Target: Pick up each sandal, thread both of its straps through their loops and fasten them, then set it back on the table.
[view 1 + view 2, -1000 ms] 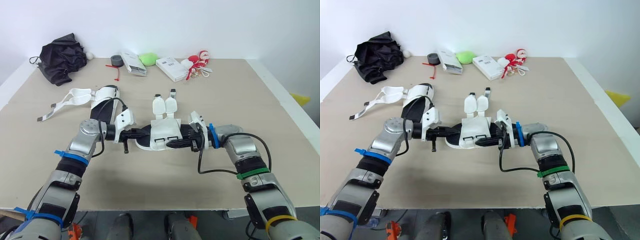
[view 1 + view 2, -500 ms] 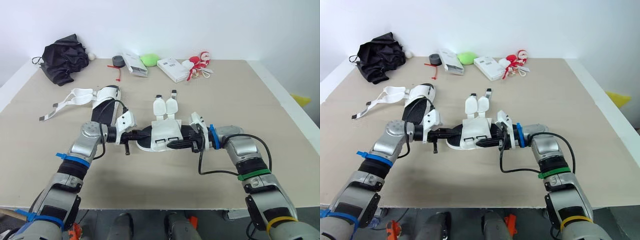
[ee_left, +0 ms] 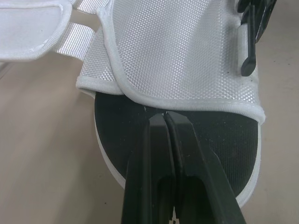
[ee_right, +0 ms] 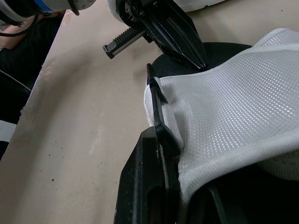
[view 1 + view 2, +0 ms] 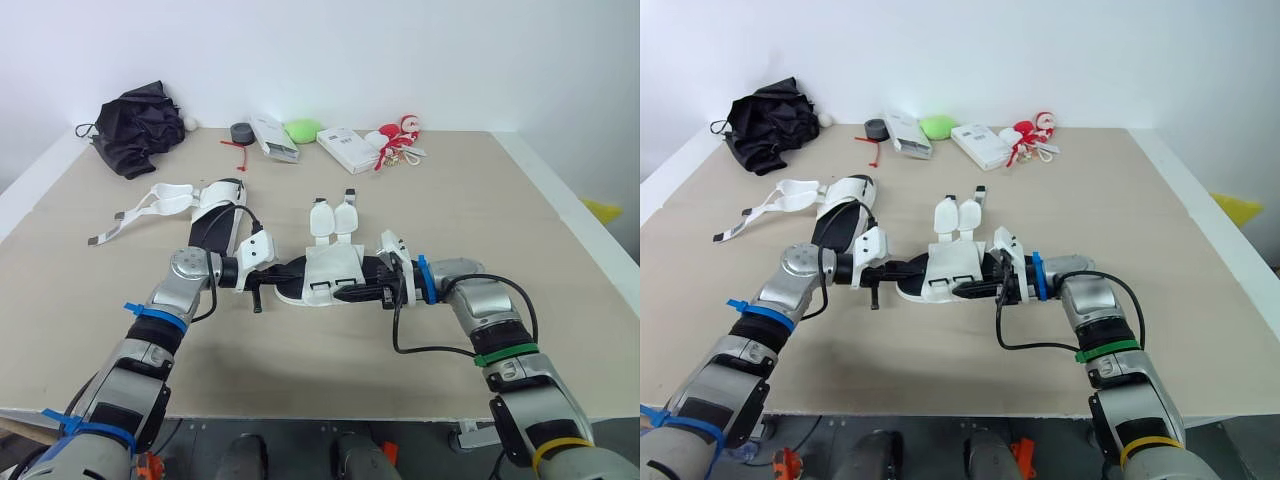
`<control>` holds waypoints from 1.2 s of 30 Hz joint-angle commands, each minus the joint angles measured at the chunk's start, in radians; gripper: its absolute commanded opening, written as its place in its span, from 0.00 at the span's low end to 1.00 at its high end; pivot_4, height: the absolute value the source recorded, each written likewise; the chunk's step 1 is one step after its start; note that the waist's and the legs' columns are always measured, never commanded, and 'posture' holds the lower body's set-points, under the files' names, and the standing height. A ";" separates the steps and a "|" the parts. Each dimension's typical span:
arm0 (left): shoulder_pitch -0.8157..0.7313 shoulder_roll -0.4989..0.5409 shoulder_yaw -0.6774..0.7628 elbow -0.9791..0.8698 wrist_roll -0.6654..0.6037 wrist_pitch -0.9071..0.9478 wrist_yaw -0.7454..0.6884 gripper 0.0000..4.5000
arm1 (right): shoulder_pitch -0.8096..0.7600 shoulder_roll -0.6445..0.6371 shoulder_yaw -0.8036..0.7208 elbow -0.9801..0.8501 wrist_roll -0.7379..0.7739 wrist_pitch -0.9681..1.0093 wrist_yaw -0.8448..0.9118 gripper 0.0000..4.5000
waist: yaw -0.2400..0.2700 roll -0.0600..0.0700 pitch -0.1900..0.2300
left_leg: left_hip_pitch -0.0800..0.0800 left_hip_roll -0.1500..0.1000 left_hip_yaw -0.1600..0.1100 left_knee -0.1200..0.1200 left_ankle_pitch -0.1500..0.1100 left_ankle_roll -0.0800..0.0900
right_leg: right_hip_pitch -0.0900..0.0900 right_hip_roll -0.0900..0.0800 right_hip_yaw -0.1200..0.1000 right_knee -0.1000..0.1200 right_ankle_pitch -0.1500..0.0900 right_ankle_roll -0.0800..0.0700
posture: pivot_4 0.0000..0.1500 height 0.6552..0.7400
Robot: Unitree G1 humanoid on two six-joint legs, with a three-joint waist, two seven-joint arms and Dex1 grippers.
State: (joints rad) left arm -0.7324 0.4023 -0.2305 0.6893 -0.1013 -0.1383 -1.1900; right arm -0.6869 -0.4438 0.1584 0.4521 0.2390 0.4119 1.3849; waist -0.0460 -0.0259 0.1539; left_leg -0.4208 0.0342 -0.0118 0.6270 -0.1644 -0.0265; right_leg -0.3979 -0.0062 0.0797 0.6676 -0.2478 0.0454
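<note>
A white mesh sandal (image 5: 325,275) with a black sole lies mid-table, its two strap ends (image 5: 333,215) pointing away from me. My left gripper (image 5: 294,270) is shut, and its fingertips (image 3: 164,115) rest on the black footbed at the rim of the mesh upper. From the other side my right gripper (image 5: 347,292) is shut on the edge of that mesh upper, with one finger (image 4: 159,135) running along the sandal's side. A second sandal (image 5: 216,203) lies further back on the left with its white straps (image 5: 150,200) spread out loose.
Along the far edge of the table (image 5: 520,230) lie a black cloth bundle (image 5: 135,120), a tape roll (image 5: 240,131), two white boxes (image 5: 272,138) (image 5: 345,143), a green object (image 5: 302,130) and a red-and-white toy (image 5: 397,135).
The whole picture has shifted with the camera. Both grippers stay at the middle sandal as before, and the sandal has not visibly moved.
</note>
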 commanded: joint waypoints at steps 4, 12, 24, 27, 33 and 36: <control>0.044 0.003 -0.122 0.074 0.099 -0.012 -0.141 0.02 | -0.019 -0.004 -0.040 -0.040 0.056 0.004 0.016 0.00 | 0.000 0.000 0.000 | 0.000 0.000 0.000 -0.001 -0.001 0.000 | 0.000 0.000 0.000 0.000 -0.001 0.000 | 1.00 1.00; -0.031 -0.027 -0.192 0.220 0.234 -0.112 -0.116 0.02 | -0.011 0.002 -0.043 -0.058 0.066 0.017 0.012 0.00 | 0.004 0.001 -0.003 | 0.000 -0.002 -0.001 0.000 -0.001 0.000 | 0.001 -0.001 0.000 0.000 -0.004 -0.004 | 1.00 1.00; 0.020 -0.123 -0.105 0.222 0.124 0.015 -0.173 0.02 | 0.018 0.001 -0.047 -0.104 0.082 0.045 -0.006 0.00 | 0.017 0.004 -0.007 | 0.009 -0.006 -0.004 0.002 -0.001 0.000 | 0.011 -0.004 0.000 -0.002 -0.009 -0.004 | 1.00 1.00; 0.044 -0.123 -0.095 0.209 0.101 0.012 -0.208 0.02 | 0.022 0.002 -0.046 -0.111 0.083 0.049 -0.008 0.00 | 0.018 0.003 -0.009 | 0.009 -0.006 -0.004 0.001 -0.002 -0.001 | 0.011 -0.005 0.000 -0.002 -0.010 -0.003 | 1.00 1.00; 0.070 -0.110 -0.111 0.256 0.129 -0.122 -0.220 0.02 | 0.020 0.004 -0.045 -0.118 0.082 0.056 -0.012 0.00 | 0.017 0.003 -0.013 | 0.013 -0.005 -0.005 -0.005 -0.009 -0.002 | 0.016 -0.004 -0.001 -0.002 -0.015 0.000 | 1.00 1.00; 0.060 -0.116 -0.115 0.302 0.153 -0.168 -0.184 0.02 | 0.017 0.004 -0.047 -0.120 0.083 0.060 -0.012 0.00 | 0.017 0.003 -0.013 | 0.013 -0.005 -0.005 -0.005 -0.009 -0.002 | 0.016 -0.003 -0.001 -0.002 -0.015 0.000 | 1.00 1.00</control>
State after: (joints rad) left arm -0.7683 0.3258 -0.2117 0.8452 -0.0808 -0.2853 -1.3254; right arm -0.6397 -0.4631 0.1540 0.3869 0.2513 0.4724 1.3744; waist -0.0290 -0.0226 0.1410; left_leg -0.4077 0.0289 -0.0170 0.6216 -0.1732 -0.0283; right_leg -0.3817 -0.0095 0.0785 0.6658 -0.2630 0.0454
